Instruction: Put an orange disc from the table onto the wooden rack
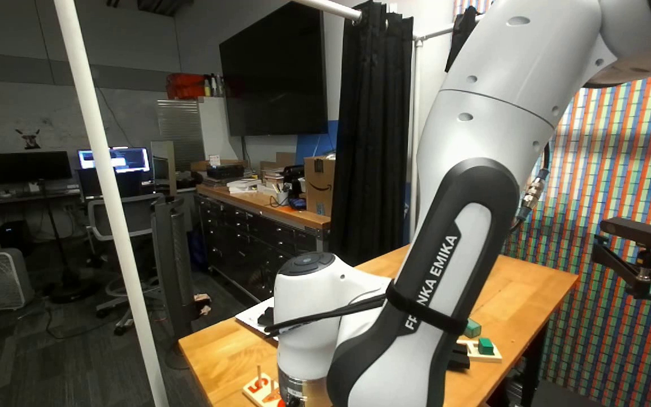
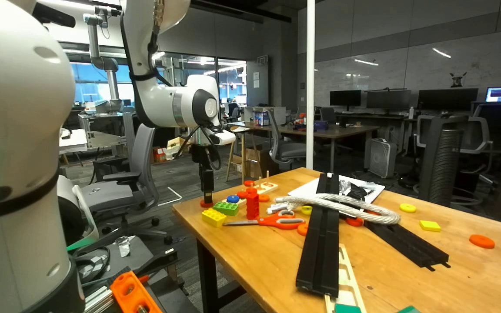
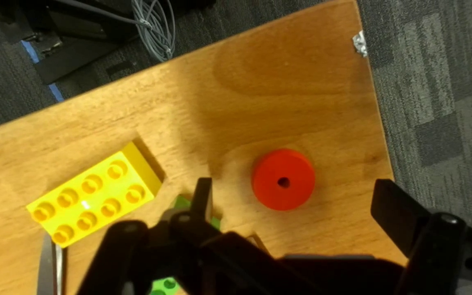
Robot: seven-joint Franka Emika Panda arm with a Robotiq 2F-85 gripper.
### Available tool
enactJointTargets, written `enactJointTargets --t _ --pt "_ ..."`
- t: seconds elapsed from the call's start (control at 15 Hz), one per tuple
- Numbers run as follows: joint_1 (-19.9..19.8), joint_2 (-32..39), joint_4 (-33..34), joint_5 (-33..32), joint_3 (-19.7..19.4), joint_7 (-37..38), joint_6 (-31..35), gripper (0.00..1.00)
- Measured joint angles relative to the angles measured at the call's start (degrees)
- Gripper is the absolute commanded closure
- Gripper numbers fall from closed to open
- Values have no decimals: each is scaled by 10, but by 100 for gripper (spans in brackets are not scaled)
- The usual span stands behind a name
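Note:
My gripper (image 3: 294, 181) is open and empty in the wrist view. A red-orange disc (image 3: 283, 179) with a centre hole lies flat on the light-brown table (image 3: 285, 106), between the two fingertips and apart from both. In an exterior view the gripper (image 2: 207, 194) points down right at this disc (image 2: 206, 203), near the table corner. The exact height gap cannot be told. The pale slatted wooden rack (image 2: 347, 278) lies partly under a black track; it also shows behind the arm (image 1: 490, 357). More orange discs lie on the table, such as one at the far right (image 2: 482, 241).
Beside the gripper are a green brick (image 2: 226, 208), a yellow brick (image 2: 214, 217), a red brick tower (image 2: 252, 205), a blue disc (image 2: 232, 198) and scissors (image 2: 282, 221). A pale pegged board (image 2: 266, 188), black tracks (image 2: 320, 248) and a white rope (image 2: 346, 204) lie farther off.

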Motion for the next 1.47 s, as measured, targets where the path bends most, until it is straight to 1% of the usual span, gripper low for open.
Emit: enactJointTargets --t 0.73,1.47 --pt "0 9 1 26 -1 -8 2 0" --pt "-6 22 2 70 -2 -58 16 0"
